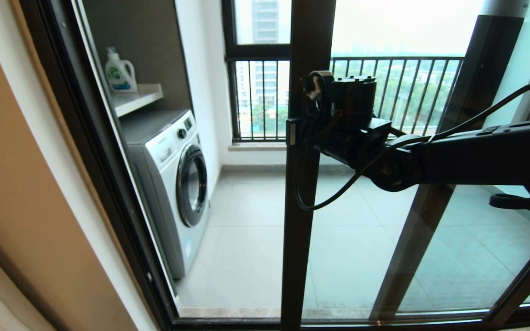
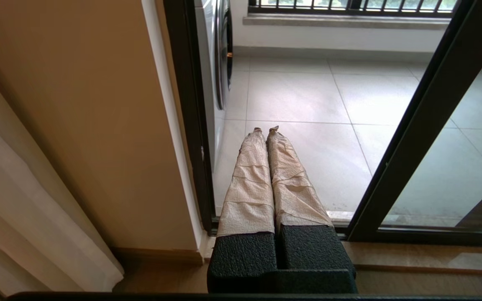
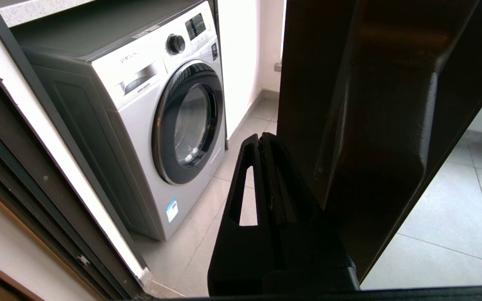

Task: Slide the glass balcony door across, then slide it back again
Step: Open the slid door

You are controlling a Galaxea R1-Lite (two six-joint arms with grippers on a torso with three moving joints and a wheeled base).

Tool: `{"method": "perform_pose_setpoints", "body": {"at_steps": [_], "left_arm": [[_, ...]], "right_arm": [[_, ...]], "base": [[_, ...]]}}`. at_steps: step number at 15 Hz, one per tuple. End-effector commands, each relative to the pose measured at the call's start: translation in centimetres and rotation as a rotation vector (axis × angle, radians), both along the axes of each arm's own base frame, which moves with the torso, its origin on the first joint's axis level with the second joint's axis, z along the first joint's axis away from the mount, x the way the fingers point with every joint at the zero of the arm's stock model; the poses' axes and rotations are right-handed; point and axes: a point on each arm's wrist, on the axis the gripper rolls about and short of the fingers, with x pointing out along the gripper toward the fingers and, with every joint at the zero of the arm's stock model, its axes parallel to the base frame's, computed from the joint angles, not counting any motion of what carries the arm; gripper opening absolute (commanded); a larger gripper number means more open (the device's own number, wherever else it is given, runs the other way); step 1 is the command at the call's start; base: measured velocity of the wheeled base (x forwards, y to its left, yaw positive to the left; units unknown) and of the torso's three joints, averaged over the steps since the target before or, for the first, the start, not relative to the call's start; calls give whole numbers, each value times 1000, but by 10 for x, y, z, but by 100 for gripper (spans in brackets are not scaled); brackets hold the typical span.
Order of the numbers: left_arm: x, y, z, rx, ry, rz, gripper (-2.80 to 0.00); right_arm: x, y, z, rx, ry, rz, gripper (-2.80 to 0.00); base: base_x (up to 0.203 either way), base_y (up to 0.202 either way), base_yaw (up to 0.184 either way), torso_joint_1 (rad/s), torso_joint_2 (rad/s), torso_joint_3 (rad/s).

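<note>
The glass balcony door (image 1: pixel 298 239) stands partly slid across, its dark upright in the middle of the head view, with an open gap to its left. My right arm reaches in from the right at mid height. The right gripper (image 3: pixel 262 140) is shut with nothing between its fingers and lies close against the doorway-side edge of that upright (image 3: pixel 329 75). The dark bar handle (image 3: pixel 385 125) sits just beside the fingers. My left gripper (image 2: pixel 266 130), its fingers wrapped in tan paper, is shut and empty. It hangs low near the door track, pointing roughly level toward the balcony.
A white washing machine (image 1: pixel 173 184) stands on the balcony left of the gap, under a shelf with a detergent bottle (image 1: pixel 119 72). The dark door jamb (image 1: pixel 108 184) and tan wall bound the left side. A railed window (image 1: pixel 260 96) lies beyond. A second dark-framed panel (image 1: pixel 430 207) is right.
</note>
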Motion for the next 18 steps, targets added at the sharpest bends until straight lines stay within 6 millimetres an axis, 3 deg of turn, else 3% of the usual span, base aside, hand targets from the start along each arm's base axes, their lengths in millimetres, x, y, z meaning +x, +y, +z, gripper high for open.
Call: {"method": "perform_pose_setpoints", "body": {"at_steps": [1, 10, 18], "left_arm": [[0, 0, 0, 0, 2, 1, -280], [0, 0, 0, 0, 2, 0, -280], [0, 0, 0, 0, 2, 1, -280]], "right_arm": [[4, -7, 0, 1, -1, -25, -280], [11, -34, 7, 22, -44, -90, -280], [2, -63, 15, 22, -46, -142, -280]], "base": [[0, 0, 0, 0, 0, 0], [0, 0, 0, 0, 0, 0], [0, 0, 0, 0, 0, 0]]}}
